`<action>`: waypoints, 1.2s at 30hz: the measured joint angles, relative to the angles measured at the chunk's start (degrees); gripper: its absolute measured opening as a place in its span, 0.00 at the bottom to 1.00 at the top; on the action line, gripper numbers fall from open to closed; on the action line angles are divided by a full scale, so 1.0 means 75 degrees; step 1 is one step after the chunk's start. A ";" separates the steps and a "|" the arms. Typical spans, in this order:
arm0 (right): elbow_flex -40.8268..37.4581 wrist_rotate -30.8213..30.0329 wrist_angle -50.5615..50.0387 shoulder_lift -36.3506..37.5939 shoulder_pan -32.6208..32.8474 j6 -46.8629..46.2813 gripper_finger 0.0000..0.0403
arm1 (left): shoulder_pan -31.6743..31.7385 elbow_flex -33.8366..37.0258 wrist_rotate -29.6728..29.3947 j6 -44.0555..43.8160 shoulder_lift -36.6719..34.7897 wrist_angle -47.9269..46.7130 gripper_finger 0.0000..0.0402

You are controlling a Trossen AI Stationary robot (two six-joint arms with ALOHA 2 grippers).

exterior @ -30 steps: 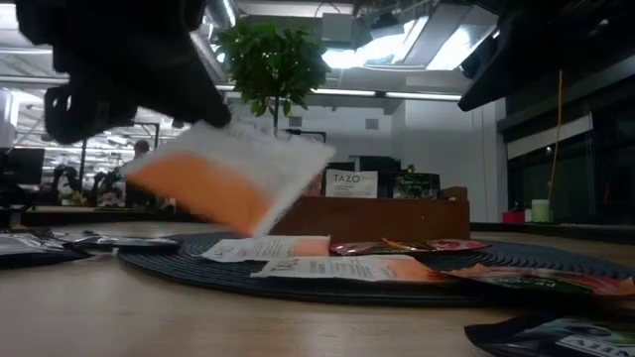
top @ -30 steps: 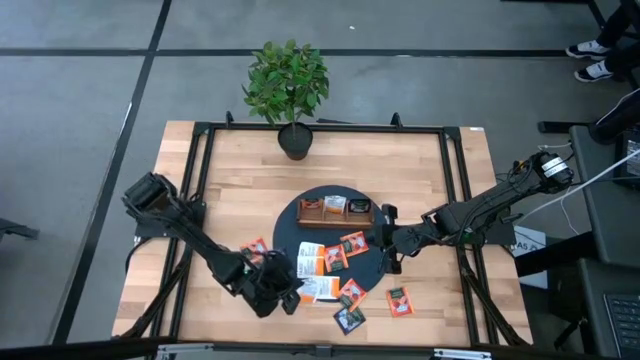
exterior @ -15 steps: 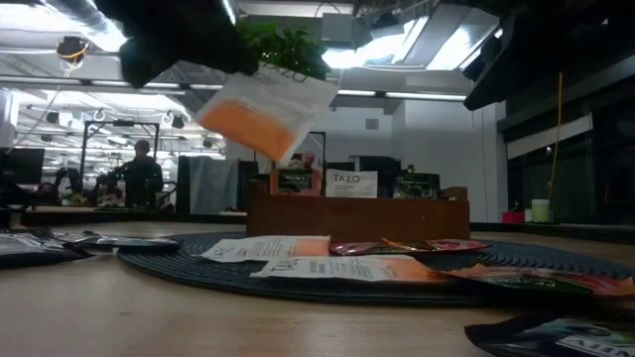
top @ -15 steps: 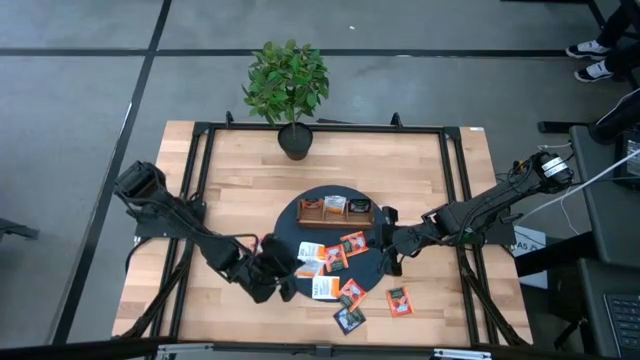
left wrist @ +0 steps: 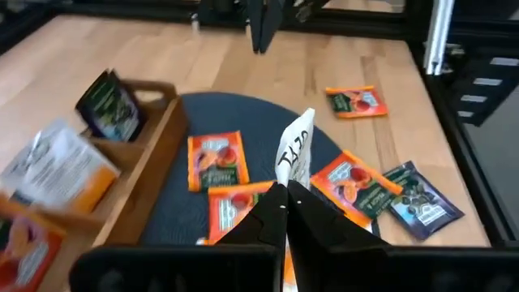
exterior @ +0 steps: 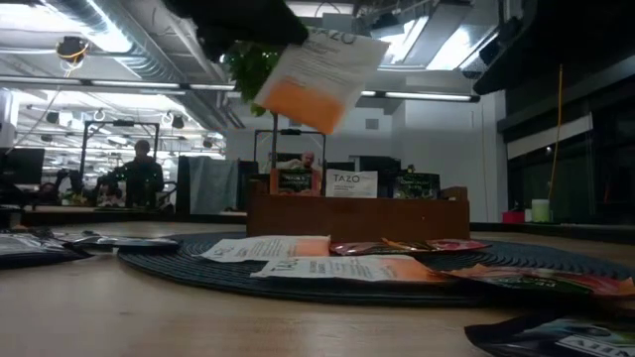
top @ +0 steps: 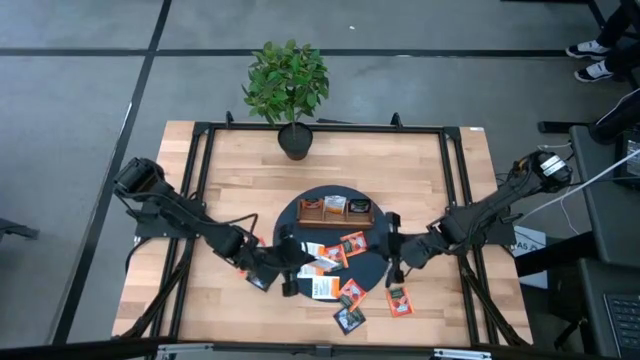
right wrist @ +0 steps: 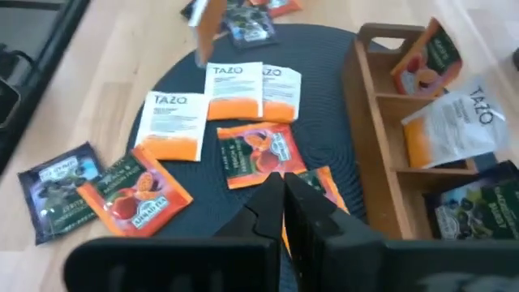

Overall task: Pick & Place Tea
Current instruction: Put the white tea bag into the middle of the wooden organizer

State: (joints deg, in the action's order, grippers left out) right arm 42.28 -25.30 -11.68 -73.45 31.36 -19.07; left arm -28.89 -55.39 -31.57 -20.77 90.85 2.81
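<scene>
Left gripper [top: 292, 268]: hovering over the near-left edge of the round dark mat [top: 385, 262], jaws pinched tight on one white-and-orange sachet [left wrist: 295, 156].
Held sachet: hanging clear of the desk [top: 420, 180] in the low view, tilted, white half up and orange half down; standing edge-on between the fingertips [left wrist: 272, 211] in the left wrist view.
Right gripper [top: 393, 270]: hanging well above the mat's right edge, jaws narrowed to a thin slit, seemingly gripping nothing, though the wrist view is blurred.
Below the right jaws: orange sachets [right wrist: 258, 151] lying flat on the mat; just beyond them, three white-and-orange sachets [right wrist: 235, 88] lying side by side.
Wooden tray [top: 336, 216]: sitting on the mat's far part, beyond both jaws, already carrying a few upright sachets, one per compartment.
Off the mat: an orange sachet [top: 399, 301] lying just near-side of the right jaws; a dark sachet [top: 349, 319] lying between the two grippers, toward the desk's front.
Potted plant [top: 288, 88]: standing at the desk's far edge, well apart from both jaws.
</scene>
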 joint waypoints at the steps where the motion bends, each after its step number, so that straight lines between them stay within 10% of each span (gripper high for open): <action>1: -0.0069 0.0006 0.0148 0.0000 0.0085 0.0030 0.03 | 0.0080 0.0073 0.0150 0.0157 0.0000 0.0191 0.00; 36: -0.0343 -0.0219 0.0572 0.0550 0.0240 0.0777 0.06 | 0.2749 0.2057 0.2565 0.2407 -0.0009 0.5039 0.00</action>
State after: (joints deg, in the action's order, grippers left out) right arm 39.70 -26.94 -7.39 -69.32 33.15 -13.24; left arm -8.27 -39.96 -12.33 -2.72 90.78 40.60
